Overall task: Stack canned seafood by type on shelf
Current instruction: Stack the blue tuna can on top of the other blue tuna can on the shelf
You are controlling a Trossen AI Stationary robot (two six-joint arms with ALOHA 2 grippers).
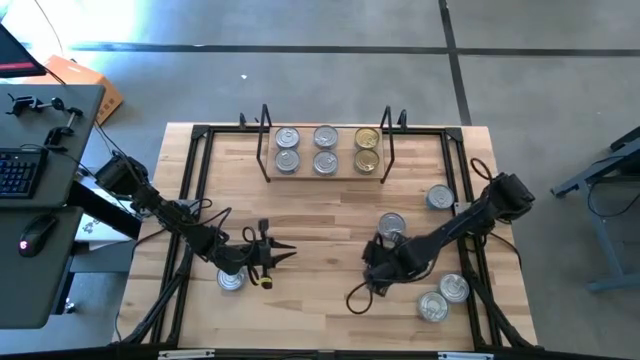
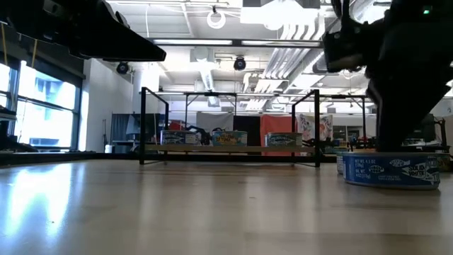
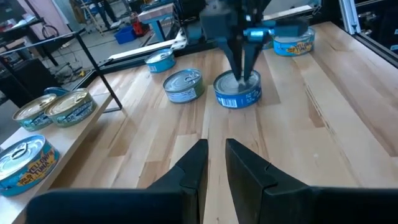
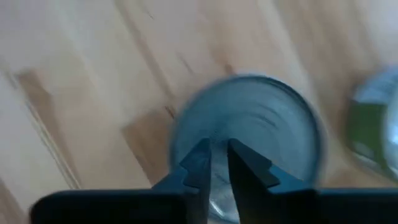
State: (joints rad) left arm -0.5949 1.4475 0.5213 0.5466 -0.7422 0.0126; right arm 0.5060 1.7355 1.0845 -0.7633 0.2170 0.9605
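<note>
Bright, even light falls from ceiling fixtures [image 2: 216, 15], seen glowing in the low view. Window daylight throws a pale glare across the counter [image 2: 42, 195] on that side. Shadows under the arms lie soft and faint from above. The right wrist view is heavily blurred, its tin [image 4: 249, 134] smeared. The left wrist view is sharp.

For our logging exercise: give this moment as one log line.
right hand over loose tin | left hand idle | shelf holds six tins
</note>
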